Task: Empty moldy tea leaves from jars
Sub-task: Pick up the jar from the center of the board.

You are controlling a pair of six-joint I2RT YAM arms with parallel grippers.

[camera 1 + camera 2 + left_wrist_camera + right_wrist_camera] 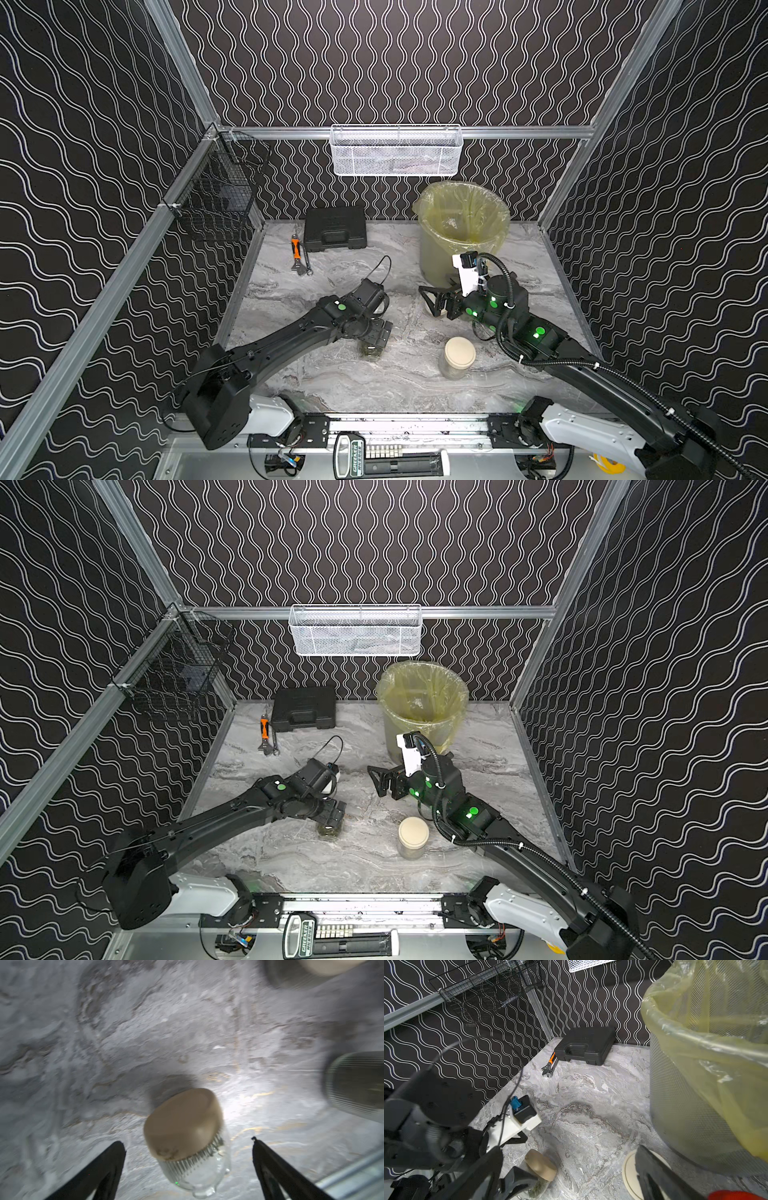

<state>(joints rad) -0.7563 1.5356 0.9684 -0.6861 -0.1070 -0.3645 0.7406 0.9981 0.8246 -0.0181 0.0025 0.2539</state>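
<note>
A glass jar (199,1176) with a cream lid (182,1124) stands between the fingers of my left gripper (188,1140). The jaws are open, with a gap on both sides of the jar. In both top views this jar (371,353) (329,831) is mostly under the left gripper (378,338) (334,816). Greenish-brown tea leaves (538,1188) show through its glass. A second lidded jar (459,357) (412,835) stands to the right. My right gripper (432,301) (568,1149) is open and empty beside the bucket. A third lidded jar stands by one of its fingers.
A bucket lined with a yellow bag (461,224) stands at the back right. A black case (334,228) and an orange-handled wrench (297,253) lie at the back left. A blurred ribbed jar (353,1084) lies near the left gripper. Wall baskets (395,149) hang above.
</note>
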